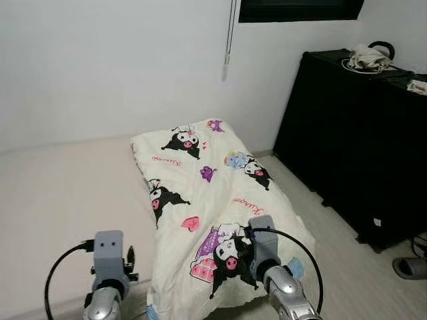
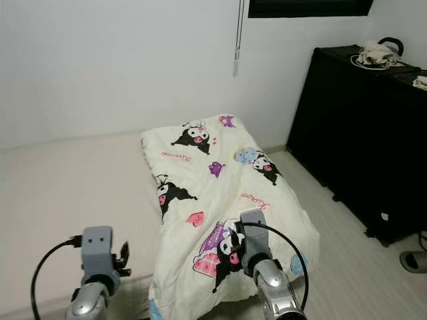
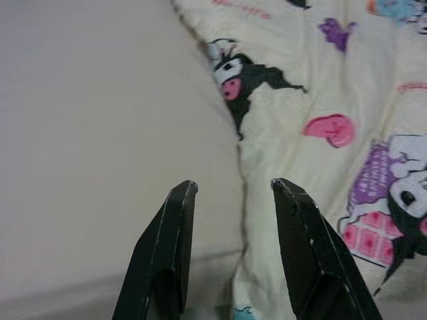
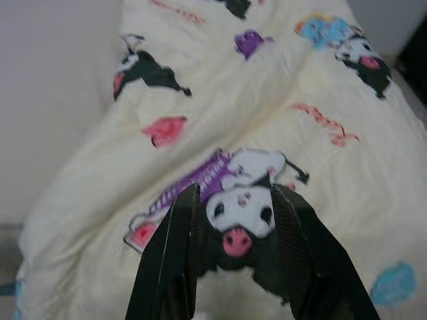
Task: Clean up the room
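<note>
Nearest, the left gripper (image 3: pixel 230 190) and right gripper (image 4: pixel 233 193) hover with fingers apart at the near edge of the blanket (image 1: pixel 213 193) at twelve o'clock, seemingly poised to grab it.

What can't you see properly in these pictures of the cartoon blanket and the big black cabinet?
- Cream cartoon-print blanket: its near edge is cut off by the head views' bottom edge and the right gripper.
- Pale bundle on the black cabinet: too small to identify.
- Grey slipper: cropped at the picture edge.
- Dark window: cropped at the top.
</note>
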Tool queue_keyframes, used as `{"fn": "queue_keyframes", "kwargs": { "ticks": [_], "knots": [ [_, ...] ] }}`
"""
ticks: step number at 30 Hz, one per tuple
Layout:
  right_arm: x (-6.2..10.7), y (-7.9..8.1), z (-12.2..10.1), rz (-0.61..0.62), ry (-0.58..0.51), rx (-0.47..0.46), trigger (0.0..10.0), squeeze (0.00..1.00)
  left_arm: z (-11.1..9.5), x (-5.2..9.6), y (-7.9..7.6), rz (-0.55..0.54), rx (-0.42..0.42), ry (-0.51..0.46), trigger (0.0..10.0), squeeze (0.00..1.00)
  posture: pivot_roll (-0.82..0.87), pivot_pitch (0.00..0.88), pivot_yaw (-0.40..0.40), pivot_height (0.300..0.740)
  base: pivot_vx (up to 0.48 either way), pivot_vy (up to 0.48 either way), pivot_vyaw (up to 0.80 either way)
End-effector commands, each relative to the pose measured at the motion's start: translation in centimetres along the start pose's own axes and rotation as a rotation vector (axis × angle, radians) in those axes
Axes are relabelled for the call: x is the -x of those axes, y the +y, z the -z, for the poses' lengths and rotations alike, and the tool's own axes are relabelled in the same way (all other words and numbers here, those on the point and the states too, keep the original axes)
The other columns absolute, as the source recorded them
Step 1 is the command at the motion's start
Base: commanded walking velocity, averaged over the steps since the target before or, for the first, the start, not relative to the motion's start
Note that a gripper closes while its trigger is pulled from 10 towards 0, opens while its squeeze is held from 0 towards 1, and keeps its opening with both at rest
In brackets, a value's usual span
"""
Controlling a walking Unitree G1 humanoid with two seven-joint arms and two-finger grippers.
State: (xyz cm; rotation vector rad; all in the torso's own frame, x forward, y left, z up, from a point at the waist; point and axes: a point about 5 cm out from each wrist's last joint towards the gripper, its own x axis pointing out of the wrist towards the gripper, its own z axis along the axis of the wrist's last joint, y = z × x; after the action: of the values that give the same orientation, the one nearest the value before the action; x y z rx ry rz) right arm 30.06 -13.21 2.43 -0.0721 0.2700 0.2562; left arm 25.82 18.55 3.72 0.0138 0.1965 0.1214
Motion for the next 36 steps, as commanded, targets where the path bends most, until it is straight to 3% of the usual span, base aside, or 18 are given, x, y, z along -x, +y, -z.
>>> {"fn": "queue_keyframes", "kwargs": {
  "ticks": [1, 13, 19, 31, 36],
  "knots": [
    [0.3, 0.0, 0.6, -0.003, 0.019, 0.006, 10.0, 0.0, 0.1, 0.2, 0.0, -0.004, -0.008, -0.001, 10.0, 0.0, 0.0, 0.071, -0.088, 0.74, 0.0, 0.0, 0.0],
    [0.2, 0.2, 0.2, -0.035, -0.019, 0.025, 10.0, 0.0, -0.2, 0.2, -0.3, 0.013, 0.013, -0.043, 10.0, 0.0, 0.0, 0.058, -0.088, 0.74, 0.0, 0.0, 0.0],
    [-0.1, 0.7, -0.3, -0.061, -0.036, 0.077, 10.0, 0.0, -0.3, 0.2, -0.4, 0.01, 0.003, -0.05, 10.0, 0.0, 0.0, 0.056, -0.088, 0.74, 0.0, 0.0, 0.0],
    [-0.2, 1.0, -0.7, -0.09, -0.054, 0.123, 10.0, 0.0, -0.2, 0.1, -0.2, -0.015, -0.008, -0.051, 10.0, 0.0, 0.0, 0.063, -0.093, 0.74, 0.0, -0.454, 0.8],
    [-0.2, 0.8, -0.7, -0.085, -0.056, 0.085, 10.0, 0.0, -0.2, 0.2, 0.0, -0.03, 0.034, -0.05, 10.0, 0.0, 0.0, 0.063, -0.095, 0.74, 0.0, 0.0, 0.32]
  ]
}}
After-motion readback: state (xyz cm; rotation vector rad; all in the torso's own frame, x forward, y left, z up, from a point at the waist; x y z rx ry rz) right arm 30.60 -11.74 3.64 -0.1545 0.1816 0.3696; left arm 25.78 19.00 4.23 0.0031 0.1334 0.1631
